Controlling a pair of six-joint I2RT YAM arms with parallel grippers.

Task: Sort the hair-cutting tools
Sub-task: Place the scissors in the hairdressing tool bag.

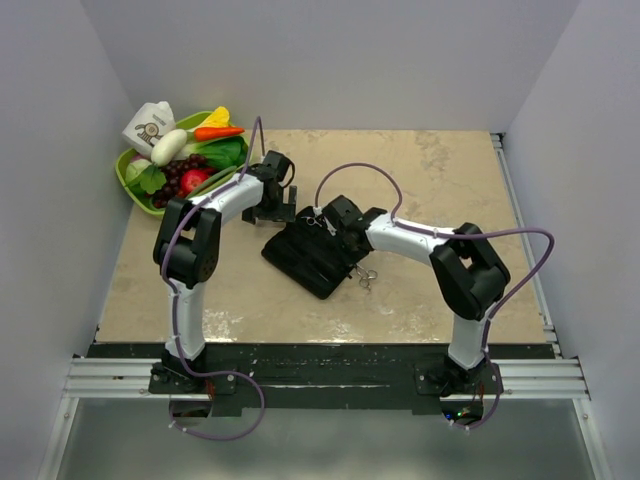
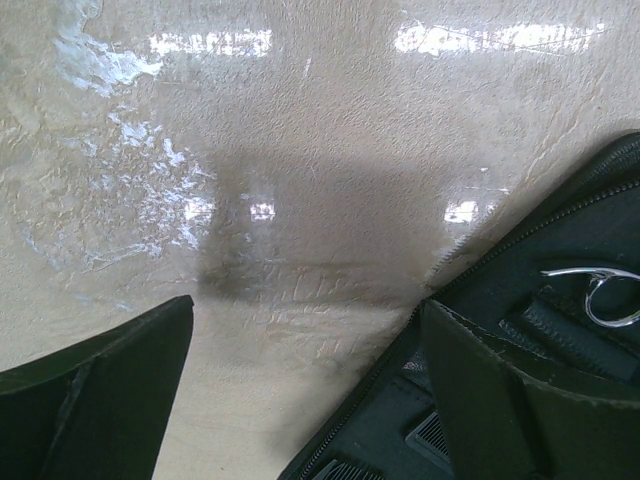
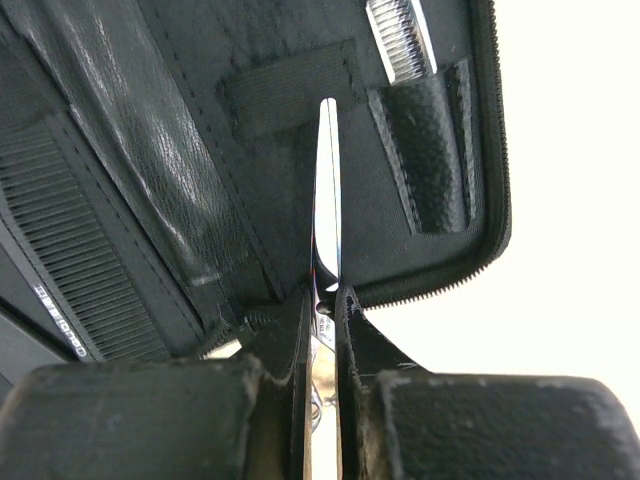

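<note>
An open black case (image 1: 312, 258) lies mid-table. My right gripper (image 3: 325, 295) is shut on a slim silver pair of scissors (image 3: 327, 180), whose blade points over the case lining toward an elastic strap (image 3: 290, 95). In the top view this gripper (image 1: 322, 222) is over the case's far end. A black comb (image 3: 65, 255) sits in the case's left half. A toothed silver tool (image 3: 400, 40) stands in a pocket. A second pair of scissors (image 1: 365, 277) lies in the case. My left gripper (image 2: 308, 305) hangs open over bare table at the case's edge (image 2: 560, 240).
A green basket (image 1: 122, 175) of toy fruit and vegetables, with a small carton (image 1: 150, 125), stands at the far left corner. White walls close in the table on three sides. A silver handle curve (image 2: 595, 285) shows over the case in the left wrist view.
</note>
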